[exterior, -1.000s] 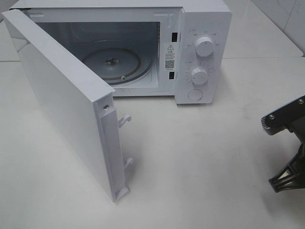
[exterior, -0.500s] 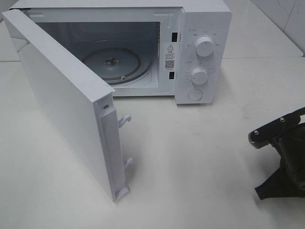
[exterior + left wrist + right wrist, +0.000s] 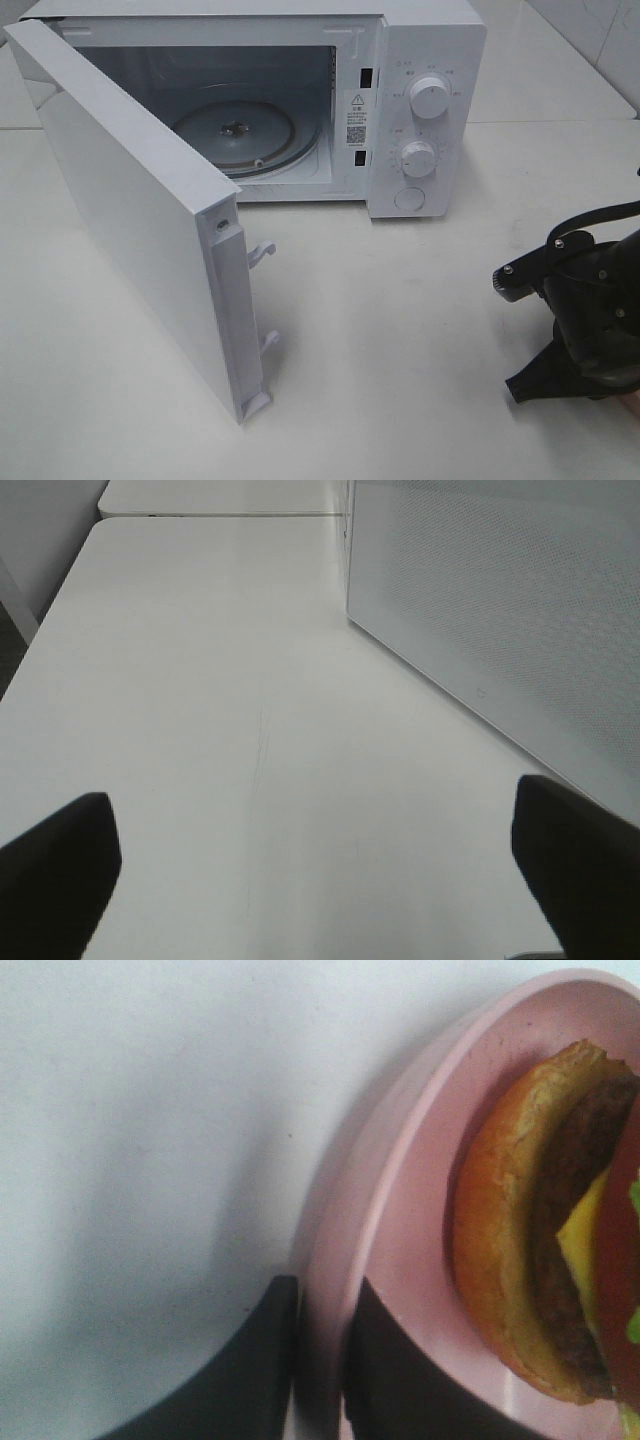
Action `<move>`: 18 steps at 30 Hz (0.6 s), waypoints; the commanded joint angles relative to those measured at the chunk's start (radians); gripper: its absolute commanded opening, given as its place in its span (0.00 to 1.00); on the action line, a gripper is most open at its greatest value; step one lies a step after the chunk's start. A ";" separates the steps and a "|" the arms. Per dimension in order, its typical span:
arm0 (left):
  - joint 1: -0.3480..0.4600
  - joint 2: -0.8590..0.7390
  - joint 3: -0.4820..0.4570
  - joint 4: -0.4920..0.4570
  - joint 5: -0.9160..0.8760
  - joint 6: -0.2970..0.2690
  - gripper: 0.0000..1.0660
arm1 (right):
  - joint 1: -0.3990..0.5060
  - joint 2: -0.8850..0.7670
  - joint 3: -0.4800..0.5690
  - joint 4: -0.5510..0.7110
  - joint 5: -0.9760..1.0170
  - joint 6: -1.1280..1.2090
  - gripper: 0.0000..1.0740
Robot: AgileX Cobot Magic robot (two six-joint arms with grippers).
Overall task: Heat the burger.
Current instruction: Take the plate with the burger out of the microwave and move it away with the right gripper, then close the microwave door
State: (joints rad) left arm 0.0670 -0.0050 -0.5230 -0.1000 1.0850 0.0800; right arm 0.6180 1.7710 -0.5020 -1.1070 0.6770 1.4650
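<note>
The burger (image 3: 545,1250) lies on a round pink plate (image 3: 400,1190), its matte golden-brown bun crumbly at the edge, with a dark rough patty and a smooth yellow slice of cheese showing behind it; only the right wrist view shows it. The plate's smooth raised rim sits between the two black fingers of the right end effector (image 3: 318,1360), which stand just either side of it; whether they are pressing on the rim or have let go cannot be told. Beyond the plate lies the smooth white counter (image 3: 420,340). The boxy white microwave (image 3: 420,60) stands well away from the plate, its flat door (image 3: 130,220) swung wide, a round glass turntable (image 3: 235,135) inside and two round knobs on its panel. The left end effector (image 3: 320,870) is released, its dark fingers spread wide beside the door's dotted panel.
</note>
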 commanded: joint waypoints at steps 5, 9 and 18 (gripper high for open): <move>0.000 -0.006 0.004 -0.003 -0.012 -0.004 0.94 | 0.001 -0.029 -0.015 0.060 0.027 -0.077 0.40; 0.000 -0.006 0.004 -0.003 -0.012 -0.004 0.94 | 0.001 -0.088 -0.015 0.116 0.027 -0.156 0.45; 0.000 -0.006 0.004 -0.003 -0.012 -0.004 0.94 | 0.001 -0.329 -0.015 0.318 0.025 -0.401 0.45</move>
State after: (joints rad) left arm 0.0670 -0.0050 -0.5230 -0.1000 1.0850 0.0800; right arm 0.6180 1.5060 -0.5150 -0.8510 0.6890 1.1520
